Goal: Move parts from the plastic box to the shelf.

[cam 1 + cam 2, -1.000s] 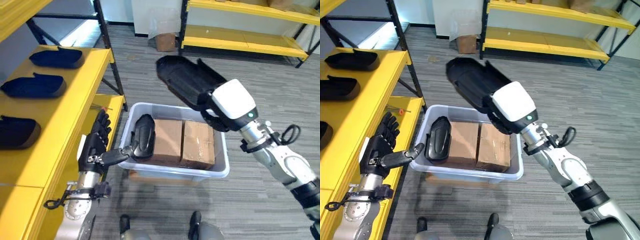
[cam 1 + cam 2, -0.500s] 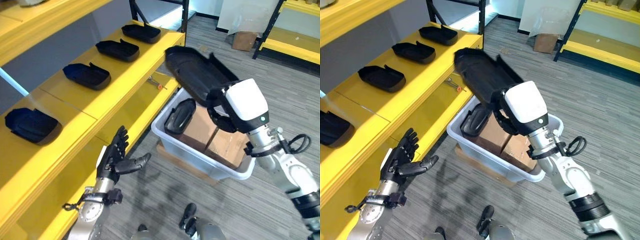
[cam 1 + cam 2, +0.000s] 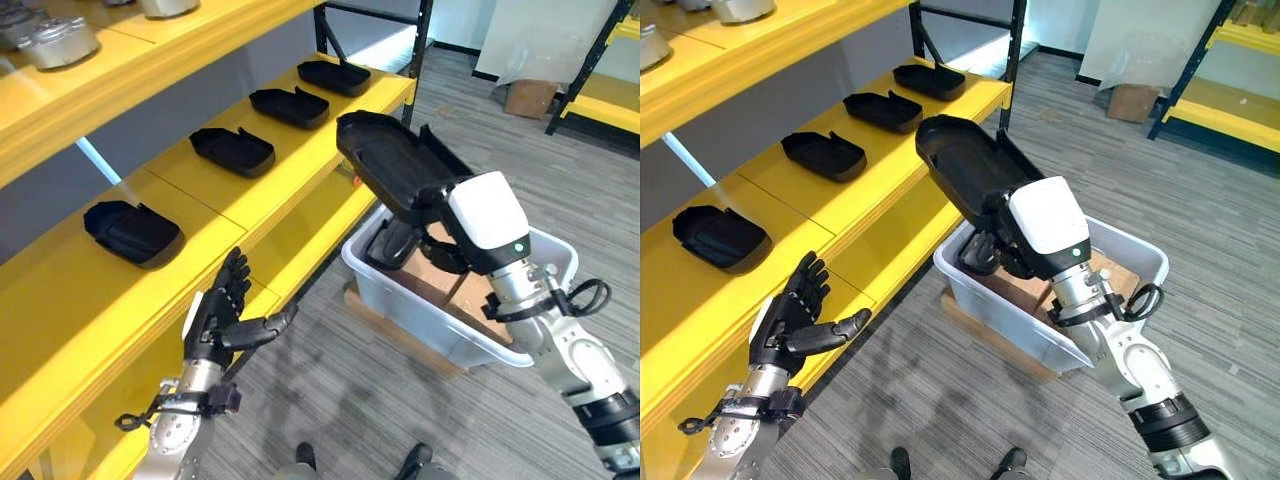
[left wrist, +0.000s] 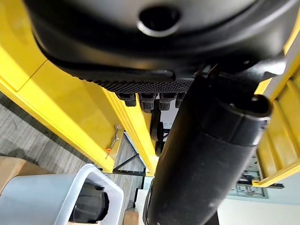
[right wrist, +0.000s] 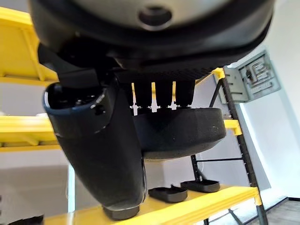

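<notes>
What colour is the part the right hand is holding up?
Black; the part held in the right hand shows best in the right eye view.

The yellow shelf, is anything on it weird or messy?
Only one small oddity: a little tool with an orange tip lies loose on the lower yellow shelf. The four black parts above sit in a tidy row.

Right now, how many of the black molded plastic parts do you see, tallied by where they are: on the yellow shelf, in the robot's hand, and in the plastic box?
On the yellow shelf: 4 black molded plastic parts
In the right hand: 1
In the translucent plastic box: 1
Total: 6
</notes>
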{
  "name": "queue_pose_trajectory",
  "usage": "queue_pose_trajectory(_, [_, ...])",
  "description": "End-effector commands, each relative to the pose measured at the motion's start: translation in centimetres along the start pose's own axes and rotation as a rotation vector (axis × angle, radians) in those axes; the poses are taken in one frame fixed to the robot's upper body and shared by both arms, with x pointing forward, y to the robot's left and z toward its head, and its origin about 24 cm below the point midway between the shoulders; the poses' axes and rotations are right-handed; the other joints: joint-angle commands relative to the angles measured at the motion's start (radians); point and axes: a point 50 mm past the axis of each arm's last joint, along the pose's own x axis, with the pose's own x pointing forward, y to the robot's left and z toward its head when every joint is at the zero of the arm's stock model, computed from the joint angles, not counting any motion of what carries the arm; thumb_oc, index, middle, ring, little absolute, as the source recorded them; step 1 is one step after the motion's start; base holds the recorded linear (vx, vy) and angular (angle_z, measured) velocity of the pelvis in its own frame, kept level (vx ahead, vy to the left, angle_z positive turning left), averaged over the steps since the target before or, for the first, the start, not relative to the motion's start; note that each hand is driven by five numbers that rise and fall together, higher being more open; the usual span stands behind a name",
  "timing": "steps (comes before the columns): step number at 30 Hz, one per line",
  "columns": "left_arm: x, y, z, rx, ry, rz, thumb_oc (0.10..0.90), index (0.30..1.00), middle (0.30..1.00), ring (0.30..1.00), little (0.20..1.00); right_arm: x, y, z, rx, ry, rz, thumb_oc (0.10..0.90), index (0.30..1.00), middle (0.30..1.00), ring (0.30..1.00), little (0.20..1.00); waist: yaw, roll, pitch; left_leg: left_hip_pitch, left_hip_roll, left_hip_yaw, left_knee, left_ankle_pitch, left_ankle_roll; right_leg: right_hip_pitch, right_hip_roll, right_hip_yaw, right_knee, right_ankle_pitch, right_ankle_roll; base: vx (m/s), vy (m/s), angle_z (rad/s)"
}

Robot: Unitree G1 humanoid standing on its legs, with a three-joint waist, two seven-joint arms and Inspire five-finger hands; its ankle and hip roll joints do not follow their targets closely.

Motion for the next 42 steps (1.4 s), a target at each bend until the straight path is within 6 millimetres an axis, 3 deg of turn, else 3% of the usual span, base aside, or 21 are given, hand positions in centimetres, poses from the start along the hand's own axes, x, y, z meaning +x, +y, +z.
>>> queue_pose_trajectory(1, [0.7, 0.5, 4.3, 0.043, -0.243, 0.006, 0.9, 1.0, 1.0, 1.0, 1.0, 4.1, -4.7, 0.7, 0.032, -0.057, -0.305, 0.4, 0.3, 0.3, 0.3, 0.3, 0.031, -0.06, -0.099, -0.04, -0.02, -0.097, -0.014, -0.018, 0.031, 0.091, -0.102, -0.042, -0.087, 0.129, 0.146, 0.01, 0.11, 0.25])
queue_pose_trajectory(10, [0.5, 0.8, 4.5, 0.071, -0.248, 0.014, 0.9, 1.0, 1.0, 1.0, 1.0, 3.7, -4.0, 0.3, 0.006, -0.024, -0.262, 0.4, 0.3, 0.3, 0.3, 0.3, 0.07, -0.082, -0.093, -0.04, -0.096, -0.16, -0.016, -0.03, 0.07, 0.126, -0.175, -0.067, -0.045, 0.181, 0.174, 0.01, 0.112, 0.25])
queue_pose_trajectory(13, [0.9, 0.8, 4.5, 0.087, -0.246, 0.004, 0.9, 1.0, 1.0, 1.0, 1.0, 3.3, -4.0, -0.2, -0.034, -0.015, -0.239, 0.4, 0.3, 0.3, 0.3, 0.3, 0.057, -0.087, -0.077, -0.042, -0.116, -0.197, -0.017, -0.027, 0.084, 0.11, -0.189, -0.004, 0.02, 0.195, 0.172, 0.0, 0.084, 0.55])
queue_pose_trajectory(14, [1.4, 0.6, 4.4, 0.1, -0.245, -0.01, 0.9, 1.0, 1.0, 1.0, 1.0, 2.6, -4.3, -0.6, -0.06, -0.009, -0.237, 0.4, 0.3, 0.3, 0.3, 0.3, -0.001, -0.087, -0.064, -0.045, -0.117, -0.238, -0.019, -0.021, 0.088, 0.059, -0.113, 0.207, 0.021, 0.179, 0.155, 0.0, 0.02, 0.74])
queue_pose_trajectory(15, [1.5, 0.5, 4.4, 0.1, -0.246, -0.011, 0.9, 1.0, 1.0, 1.0, 1.0, 2.6, -4.4, -0.6, -0.062, -0.008, -0.238, 0.4, 0.3, 0.3, 0.3, 0.3, 0.002, -0.086, -0.065, -0.049, -0.116, -0.235, -0.02, -0.015, 0.087, 0.053, -0.112, 0.21, 0.021, 0.183, 0.151, 0.01, 0.033, 0.76])
queue_pose_trajectory(17, [1.8, 0.5, 4.4, 0.108, -0.247, -0.01, 0.9, 1.0, 1.0, 1.0, 1.0, 2.3, -4.8, -0.7, -0.062, -0.011, -0.252, 0.4, 0.3, 0.3, 0.3, 0.3, -0.018, -0.077, -0.064, -0.048, -0.106, -0.247, -0.018, -0.009, 0.095, 0.018, -0.024, 0.283, 0.058, 0.105, 0.119, 0.03, 0.04, 0.6])
queue_pose_trajectory(18, [1.8, 0.5, 4.4, 0.108, -0.247, -0.01, 0.9, 1.0, 1.0, 1.0, 1.0, 2.3, -4.8, -0.7, -0.062, -0.011, -0.252, 0.4, 0.3, 0.3, 0.3, 0.3, -0.018, -0.077, -0.064, -0.048, -0.106, -0.247, -0.018, -0.009, 0.095, 0.018, -0.024, 0.283, 0.058, 0.105, 0.119, 0.1, 0.041, 0.31])
queue_pose_trajectory(19, [1.9, 0.3, 4.1, 0.099, -0.239, -0.006, 0.9, 1.0, 1.0, 1.0, 1.0, 2.3, -5.0, -0.7, -0.037, -0.017, -0.261, 0.4, 0.3, 0.3, 0.3, 0.3, -0.042, -0.081, -0.073, -0.047, -0.107, -0.255, -0.014, -0.013, 0.102, -0.006, 0.141, 0.333, 0.059, -0.031, 0.067, 0.06, 0.009, 0.0])
queue_pose_trajectory(20, [1.9, 0.3, 4.1, 0.099, -0.239, -0.005, 0.9, 1.0, 1.0, 1.0, 1.0, 2.3, -5.0, -0.7, -0.037, -0.018, -0.262, 0.4, 0.3, 0.3, 0.3, 0.3, -0.042, -0.08, -0.074, -0.051, -0.105, -0.254, -0.012, -0.01, 0.101, -0.008, 0.143, 0.332, 0.053, -0.025, 0.064, 0.1, 0.003, 0.0])
queue_pose_trajectory(21, [1.9, 0.3, 4.0, 0.089, -0.241, 0.008, 0.9, 1.0, 1.0, 1.0, 1.0, 2.5, -5.1, -0.5, -0.023, -0.031, -0.27, 0.4, 0.3, 0.3, 0.3, 0.3, -0.051, -0.087, -0.076, -0.057, -0.114, -0.264, -0.001, -0.015, 0.097, -0.027, 0.197, 0.364, 0.01, -0.035, 0.048, 0.04, -0.028, 0.13])
queue_pose_trajectory(22, [2.0, 0.3, 3.9, 0.078, -0.236, 0.02, 0.9, 1.0, 1.0, 1.0, 1.0, 2.5, -5.2, -0.4, -0.013, -0.038, -0.277, 0.4, 0.3, 0.3, 0.3, 0.3, -0.055, -0.095, -0.077, -0.072, -0.124, -0.279, 0.02, -0.02, 0.086, -0.016, 0.217, 0.397, -0.036, -0.035, 0.038, 0.07, -0.051, 0.17])
queue_pose_trajectory(27, [1.5, 0.8, 3.6, 0.021, -0.231, 0.069, 0.9, 1.0, 1.0, 1.0, 1.0, 2.5, -5.8, -0.8, -0.015, -0.034, -0.295, 0.4, 0.3, 0.3, 0.3, 0.3, -0.05, -0.107, -0.098, -0.086, -0.117, -0.295, 0.061, -0.045, 0.061, 0.065, 0.222, 0.361, -0.173, 0.007, 0.038, 0.05, -0.118, 0.28])
queue_pose_trajectory(32, [1.1, 0.6, 3.0, 0.015, -0.196, 0.049, 0.9, 1.0, 1.0, 1.0, 1.0, 2.2, -6.1, -1.1, -0.02, -0.032, -0.287, 0.4, 0.3, 0.3, 0.3, 0.3, -0.039, -0.106, -0.104, -0.086, -0.107, -0.323, 0.064, -0.042, 0.052, 0.103, 0.231, 0.34, -0.196, -0.008, 0.025, 0.06, -0.08, 0.24])
queue_pose_trajectory(34, [1.4, 0.2, 3.3, 0.007, -0.202, 0.027, 0.9, 1.0, 1.0, 1.0, 1.0, 2.1, -6.7, -1.1, -0.038, -0.041, -0.31, 0.4, 0.3, 0.3, 0.3, 0.3, -0.045, -0.107, -0.087, -0.134, -0.116, -0.326, 0.139, -0.049, 0.037, 0.1, 0.212, 0.307, -0.178, -0.017, 0.014, -0.07, -0.044, 0.47])
queue_pose_trajectory(35, [1.8, -0.1, 3.5, -0.004, -0.211, 0.012, 0.9, 1.0, 1.0, 1.0, 1.0, 1.9, -7.2, -1.3, -0.06, -0.044, -0.323, 0.4, 0.3, 0.3, 0.3, 0.3, -0.068, -0.112, -0.075, -0.171, -0.086, -0.243, 0.188, -0.054, 0.024, 0.095, 0.19, 0.267, -0.174, -0.012, 0.019, -0.12, 0.054, 0.71])
queue_pose_trajectory(37, [2.1, -0.4, 3.6, -0.03, -0.213, -0.016, 0.9, 1.0, 1.0, 1.0, 1.0, 1.8, -7.8, -1.6, -0.102, -0.046, -0.333, 0.4, 0.3, 0.3, 0.3, 0.3, -0.114, -0.119, -0.074, -0.179, 0.038, -0.031, 0.238, -0.068, 0.012, 0.08, 0.156, 0.213, -0.166, -0.004, 0.03, -0.12, 0.063, 1.39])
queue_pose_trajectory(38, [2.2, -0.5, 3.5, -0.039, -0.207, -0.024, 0.9, 1.0, 1.0, 1.0, 1.0, 1.9, -7.9, -1.7, -0.112, -0.042, -0.343, 0.4, 0.3, 0.3, 0.3, 0.3, -0.117, -0.118, -0.076, -0.17, 0.086, 0.001, 0.241, -0.059, -0.003, 0.079, 0.152, 0.201, -0.17, -0.002, 0.031, -0.02, 0.038, 1.88])
queue_pose_trajectory(39, [2.1, -0.4, 3.5, -0.036, -0.204, -0.028, 0.9, 1.0, 1.0, 1.0, 1.0, 1.7, -7.9, -1.9, -0.12, -0.026, -0.338, 0.4, 0.3, 0.3, 0.3, 0.3, -0.112, -0.113, -0.081, -0.16, 0.11, -0.013, 0.225, -0.047, -0.019, 0.09, 0.157, 0.195, -0.18, -0.007, 0.033, 0.07, 0.129, 1.25])
queue_pose_trajectory(42, [2.0, -0.1, 3.8, -0.023, -0.213, 0.002, 0.9, 1.0, 1.0, 1.0, 1.0, 0.6, -8.3, -2.7, -0.125, 0.019, -0.359, 0.4, 0.3, 0.3, 0.3, 0.3, -0.107, -0.11, -0.094, -0.17, 0.25, -0.081, 0.141, 0.091, -0.073, 0.107, 0.129, 0.193, -0.151, -0.031, 0.047, 0.09, 0.26, 0.42])
